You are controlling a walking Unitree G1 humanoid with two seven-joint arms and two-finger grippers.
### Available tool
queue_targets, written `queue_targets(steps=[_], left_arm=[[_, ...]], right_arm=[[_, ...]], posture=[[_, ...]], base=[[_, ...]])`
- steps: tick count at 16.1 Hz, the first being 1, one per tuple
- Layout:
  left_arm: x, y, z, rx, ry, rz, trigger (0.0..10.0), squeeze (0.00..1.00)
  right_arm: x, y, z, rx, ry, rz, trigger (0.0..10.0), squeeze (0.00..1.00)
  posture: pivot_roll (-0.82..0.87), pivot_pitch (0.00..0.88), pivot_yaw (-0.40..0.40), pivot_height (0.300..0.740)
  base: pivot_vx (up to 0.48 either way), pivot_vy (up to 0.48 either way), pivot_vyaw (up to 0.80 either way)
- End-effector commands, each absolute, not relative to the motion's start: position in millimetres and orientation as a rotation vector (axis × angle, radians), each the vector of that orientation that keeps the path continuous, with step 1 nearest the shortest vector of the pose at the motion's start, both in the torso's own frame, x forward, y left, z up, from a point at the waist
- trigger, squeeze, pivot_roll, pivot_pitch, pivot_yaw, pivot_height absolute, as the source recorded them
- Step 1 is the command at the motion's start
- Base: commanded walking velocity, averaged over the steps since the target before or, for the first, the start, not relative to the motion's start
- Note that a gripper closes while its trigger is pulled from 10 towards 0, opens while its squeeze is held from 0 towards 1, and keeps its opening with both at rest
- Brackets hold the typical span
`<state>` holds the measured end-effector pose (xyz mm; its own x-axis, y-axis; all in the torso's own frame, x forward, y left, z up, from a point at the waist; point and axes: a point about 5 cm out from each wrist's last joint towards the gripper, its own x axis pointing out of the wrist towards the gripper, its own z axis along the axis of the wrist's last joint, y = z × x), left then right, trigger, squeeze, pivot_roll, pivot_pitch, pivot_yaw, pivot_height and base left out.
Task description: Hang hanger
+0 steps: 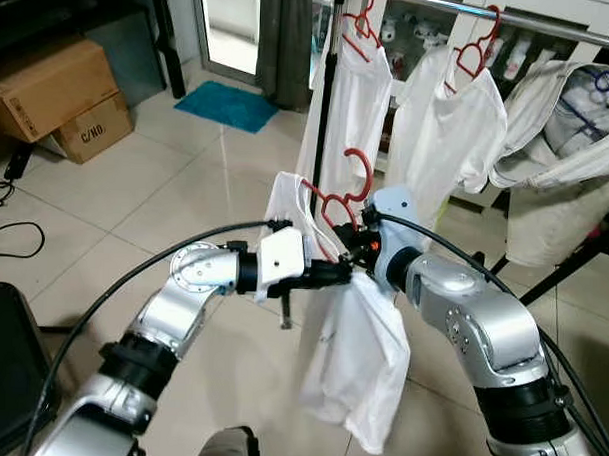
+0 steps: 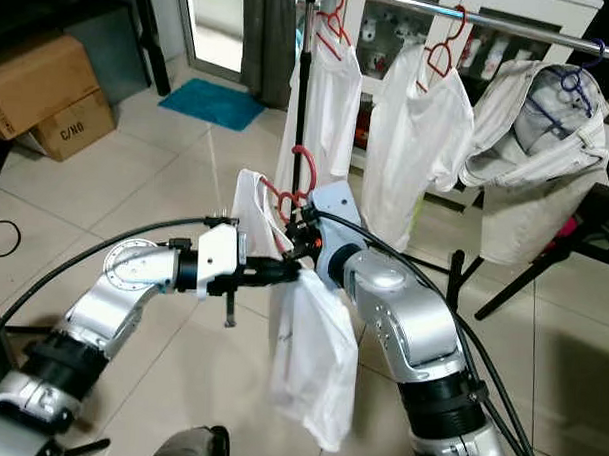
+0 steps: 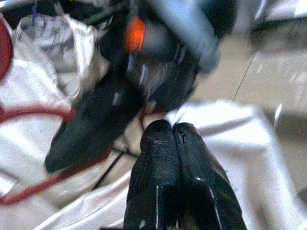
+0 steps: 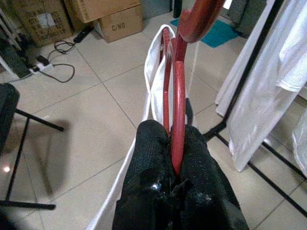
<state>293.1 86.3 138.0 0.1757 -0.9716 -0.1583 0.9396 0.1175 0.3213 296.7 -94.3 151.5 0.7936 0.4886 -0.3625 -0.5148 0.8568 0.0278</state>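
Observation:
A red hanger carrying a white shirt is held in mid-air between my two arms, below and in front of the clothes rail. My right gripper is shut on the hanger's red wire just under its hook. From the other side, my left gripper reaches in with its fingers pressed together against the shirt's cloth, right beside the right gripper. The shirt hangs down loosely below both grippers.
Two white shirts hang on red hangers from the rail, with a pale garment on a blue hanger at the right. The rack's black pole stands just behind. Cardboard boxes, a blue mat and floor cables lie left.

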Motion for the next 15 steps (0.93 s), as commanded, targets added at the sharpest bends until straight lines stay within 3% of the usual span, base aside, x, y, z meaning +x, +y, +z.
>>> queue_targets(steps=[1,7,10,11,12,15], left_arm=[[287,85,145,0.328,-0.111,-1.436,10.0,1.0],[274,99,146,0.244,-0.05,-1.398,10.0,1.0],[277,117,151,0.178,-0.058,-1.181,10.0,1.0],[276,128,149,0.14,-0.018,-1.077,10.0,0.78],[269,145,147,0.092,0.021,-0.911,10.0,0.0],[270,169,141,0.105,0.055,-0.551,10.0,0.0]], right_arm=[[297,-99,151,-0.07,0.364,0.522,10.0,0.0],[298,-104,148,-0.035,0.364,0.491,10.0,0.0],[300,-113,143,-0.006,0.343,0.402,10.0,0.0],[301,-123,141,0.029,0.329,0.309,10.0,0.0],[296,-144,137,0.065,0.301,0.171,10.0,0.0],[273,-159,124,0.104,0.308,0.101,10.0,0.0]], posture=[[0.02,0.038,0.009,0.74],[0.03,0.01,0.002,0.74],[0.03,0.01,0.009,0.74],[0.04,0.013,0.008,0.74],[0.04,0.02,-0.001,0.74],[0.05,0.047,-0.022,0.74]], base=[[0.0,0.0,0.0],[0.0,0.0,0.0],[0.0,0.0,0.0],[0.0,0.0,0.0],[0.0,0.0,0.0],[0.0,0.0,0.0]])
